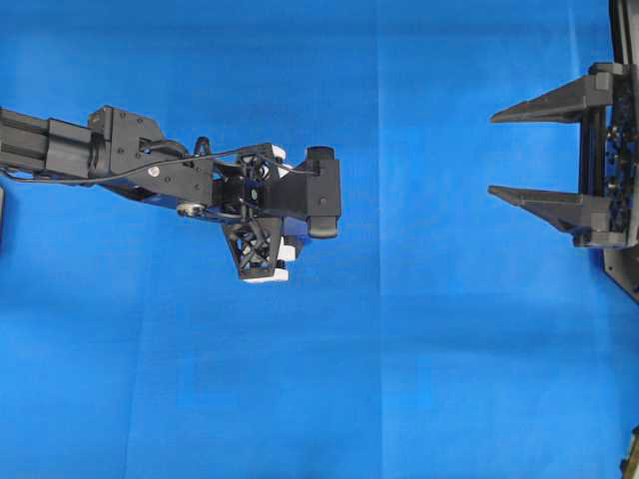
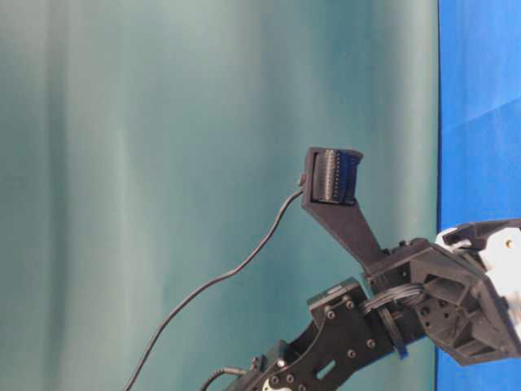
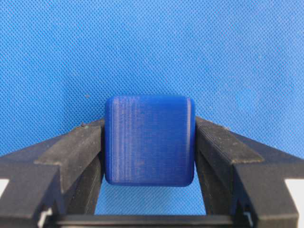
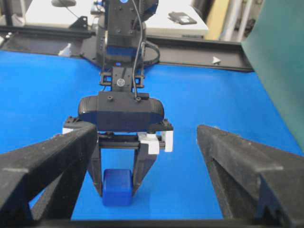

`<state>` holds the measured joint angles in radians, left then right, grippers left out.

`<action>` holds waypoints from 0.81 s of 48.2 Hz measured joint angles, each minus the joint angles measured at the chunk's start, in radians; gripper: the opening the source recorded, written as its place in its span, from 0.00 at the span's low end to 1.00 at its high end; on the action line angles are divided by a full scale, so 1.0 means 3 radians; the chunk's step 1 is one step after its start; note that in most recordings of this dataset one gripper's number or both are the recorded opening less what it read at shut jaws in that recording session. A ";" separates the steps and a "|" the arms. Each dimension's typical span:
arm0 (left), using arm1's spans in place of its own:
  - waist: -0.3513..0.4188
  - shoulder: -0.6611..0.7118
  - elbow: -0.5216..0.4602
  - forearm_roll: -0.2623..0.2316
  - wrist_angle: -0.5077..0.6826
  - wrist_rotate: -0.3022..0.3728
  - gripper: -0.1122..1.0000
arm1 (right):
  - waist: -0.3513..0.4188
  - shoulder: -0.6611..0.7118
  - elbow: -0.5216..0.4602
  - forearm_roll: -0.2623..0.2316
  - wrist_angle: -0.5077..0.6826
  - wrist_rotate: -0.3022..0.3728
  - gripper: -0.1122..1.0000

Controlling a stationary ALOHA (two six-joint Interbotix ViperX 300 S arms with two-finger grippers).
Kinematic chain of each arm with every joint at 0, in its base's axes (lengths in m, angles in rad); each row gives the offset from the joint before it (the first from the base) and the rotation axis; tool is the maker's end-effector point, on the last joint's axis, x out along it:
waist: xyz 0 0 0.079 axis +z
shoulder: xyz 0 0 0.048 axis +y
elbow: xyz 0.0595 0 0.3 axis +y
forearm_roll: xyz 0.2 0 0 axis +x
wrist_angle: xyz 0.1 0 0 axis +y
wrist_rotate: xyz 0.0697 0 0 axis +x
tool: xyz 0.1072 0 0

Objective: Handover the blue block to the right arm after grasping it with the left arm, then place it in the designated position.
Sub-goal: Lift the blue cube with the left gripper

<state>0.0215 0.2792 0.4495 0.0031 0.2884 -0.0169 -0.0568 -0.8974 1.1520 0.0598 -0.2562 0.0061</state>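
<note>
Between the left pincer (image 3: 149, 190) fingers sits a glossy, round-edged blue block (image 3: 149, 140).

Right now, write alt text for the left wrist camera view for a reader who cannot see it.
A small dark-blue cube with rounded edges sits between the two black fingers of the left hand, which press against its left and right sides. Plain blue woven cloth fills the rest of the view.
</note>
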 measured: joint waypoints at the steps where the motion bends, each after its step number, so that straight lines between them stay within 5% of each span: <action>1: 0.0000 0.0000 0.0000 0.0000 0.0000 0.0000 0.54 | 0.0000 0.0000 0.0000 0.0000 0.0000 0.0000 0.98; 17: 0.0000 -0.0087 0.0000 0.0000 0.0082 -0.0010 0.54 | 0.0000 0.0000 0.0000 0.0000 0.0000 0.0000 0.98; 39: -0.0026 -0.0695 -0.0251 0.0000 0.0757 0.0000 0.54 | 0.0000 0.0000 0.0000 0.0000 0.0000 0.0000 0.98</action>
<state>0.0138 0.0706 0.3743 0.0031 0.5154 -0.0169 -0.0568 -0.8974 1.1520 0.0598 -0.2562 0.0061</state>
